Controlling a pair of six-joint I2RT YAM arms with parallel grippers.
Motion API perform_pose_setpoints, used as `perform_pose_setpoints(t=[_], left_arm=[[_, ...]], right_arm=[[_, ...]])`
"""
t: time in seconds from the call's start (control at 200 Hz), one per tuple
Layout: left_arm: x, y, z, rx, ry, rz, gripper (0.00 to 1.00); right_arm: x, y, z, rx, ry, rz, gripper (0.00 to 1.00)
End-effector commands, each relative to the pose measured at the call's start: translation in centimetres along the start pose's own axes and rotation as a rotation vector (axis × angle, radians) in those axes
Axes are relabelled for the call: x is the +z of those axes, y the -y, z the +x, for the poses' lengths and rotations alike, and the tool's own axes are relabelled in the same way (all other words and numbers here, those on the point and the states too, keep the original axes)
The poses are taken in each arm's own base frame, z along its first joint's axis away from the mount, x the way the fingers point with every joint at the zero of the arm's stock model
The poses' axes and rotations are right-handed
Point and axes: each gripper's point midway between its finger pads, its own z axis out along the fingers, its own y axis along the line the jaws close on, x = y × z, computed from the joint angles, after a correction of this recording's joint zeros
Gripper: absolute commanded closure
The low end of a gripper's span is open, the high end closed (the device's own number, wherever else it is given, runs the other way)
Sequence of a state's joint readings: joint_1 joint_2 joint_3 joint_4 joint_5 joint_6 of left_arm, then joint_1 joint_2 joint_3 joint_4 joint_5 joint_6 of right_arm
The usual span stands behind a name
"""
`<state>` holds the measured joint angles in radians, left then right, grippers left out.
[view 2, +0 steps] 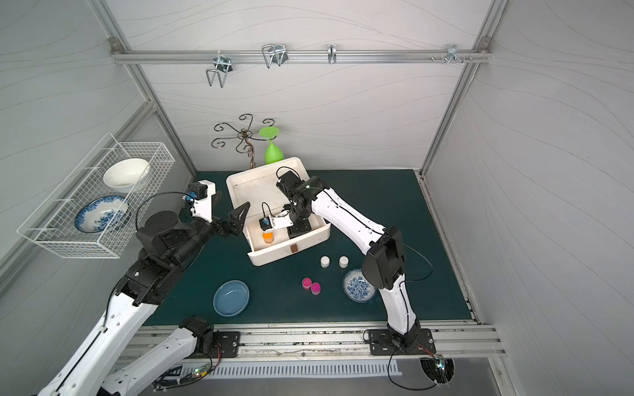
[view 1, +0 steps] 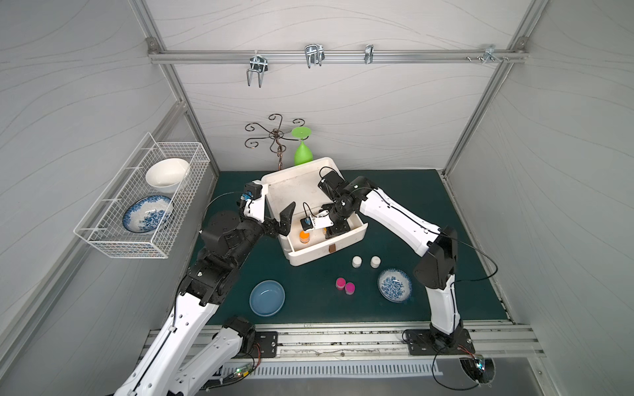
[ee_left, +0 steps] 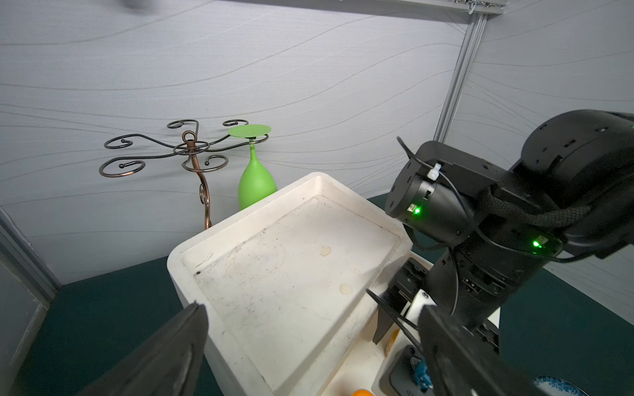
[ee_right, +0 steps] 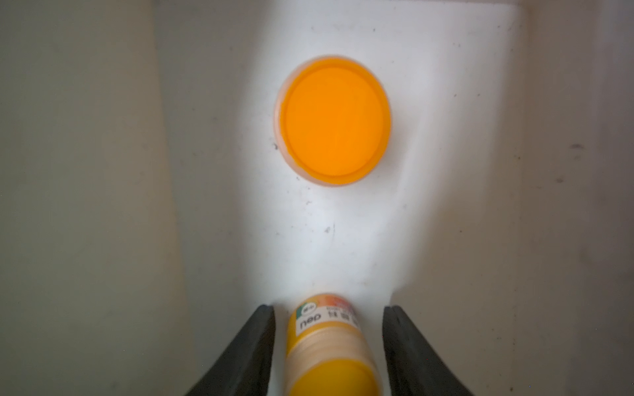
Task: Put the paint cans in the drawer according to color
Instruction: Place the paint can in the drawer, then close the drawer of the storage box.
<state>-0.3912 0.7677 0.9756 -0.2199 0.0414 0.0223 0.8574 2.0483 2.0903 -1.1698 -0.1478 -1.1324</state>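
Right gripper [ee_right: 329,308] stands parted around a small orange paint can [ee_right: 329,346] inside the white plastic drawer [view 1: 310,256].
Its dark fingers flank the cylindrical can without touching. A second, round-lidded orange can [view 1: 304,236] sits at its 9 o'clock. Left gripper [ee_left: 310,308] gapes wide, empty. Two white cans [view 1: 356,261] and two pink cans [view 1: 340,283] stand on the dark green mat [view 1: 411,205] at the drawer's 5 o'clock.

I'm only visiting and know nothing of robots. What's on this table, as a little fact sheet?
White plastic drawer: pulled open
Orange round-lidded paint jar: standing in drawer
Second orange jar: between right arm's black fingers, gaps either side
Left arm's fingers: spread wide, empty
Two white jars: on green mat
Two pink jars: on green mat
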Motion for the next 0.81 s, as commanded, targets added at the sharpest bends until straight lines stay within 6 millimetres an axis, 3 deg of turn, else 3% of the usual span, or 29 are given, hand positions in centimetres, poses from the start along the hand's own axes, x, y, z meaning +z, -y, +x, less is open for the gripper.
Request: perform_pose_setpoints(t=[0.0,0.25,0.525,0.57,0.69,0.8], left_arm=[[-0.4,0.2,-2.2,0.004,0.07,0.009,0.0],[0.2,-0.5,-1.7,-0.002,0.052,-0.03,0.0],[1.1,-2.6,-0.9,-0.021,0.031,-0.149,0.0],[1.3,-3.4,-0.7,-0.036,0.022,-0.197,0.0],[2.2,-5.9,0.5,-0.082,-0.065,-0.347,0.0],[3.5,-8.2,2.7,-0.121,-0.193,-0.461,0.01]], right_arm=[[-2.5,0.1,-1.4,-0.006,0.033,0.049,0.42],[-10.1,0.3,-3.4,-0.059,0.062,0.28,0.35],[-16.8,-1.8,-4.1,0.071,0.238,0.568,0.12],[-17.8,-1.9,-4.2,0.146,0.299,0.633,0.02],[-19.9,-3.1,-4.4,0.399,0.487,0.707,0.01],[-19.5,-3.6,-1.4,0.756,0.523,0.785,0.01]])
